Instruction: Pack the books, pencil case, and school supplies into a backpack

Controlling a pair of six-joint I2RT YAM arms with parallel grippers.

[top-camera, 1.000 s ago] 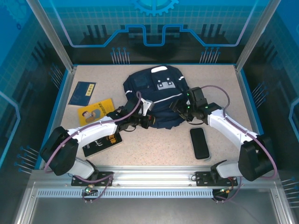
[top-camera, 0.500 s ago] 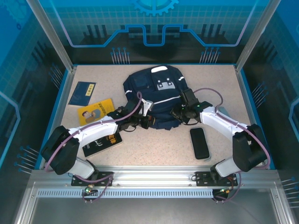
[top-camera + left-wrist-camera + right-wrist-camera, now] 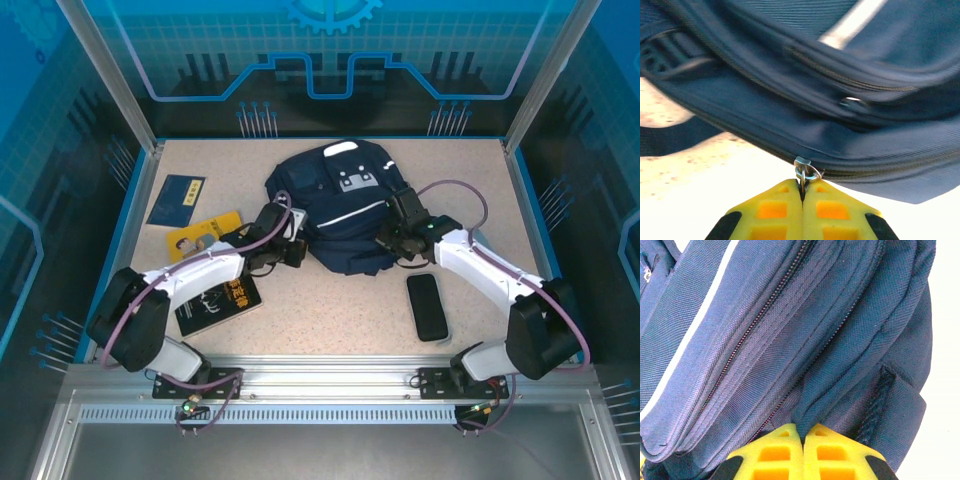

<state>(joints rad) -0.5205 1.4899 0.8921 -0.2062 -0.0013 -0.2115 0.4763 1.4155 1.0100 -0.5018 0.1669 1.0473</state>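
I note the left gripper [image 3: 288, 250] has shifted leftward since the earlier frame, its jaws together on the zipper pull [image 3: 807, 171]. The right gripper [image 3: 392, 240] has clamped onto a fabric fold of the backpack [image 3: 335, 205], which lies at the middle of the table [image 3: 330, 320], with the books [image 3: 195, 237] to its left.

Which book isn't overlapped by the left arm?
The navy book, far left; the yellow book and black book sit partly under the left arm.

L gripper [image 3: 296, 251] & R gripper [image 3: 386, 242] at backpack [image 3: 335, 190] near side.
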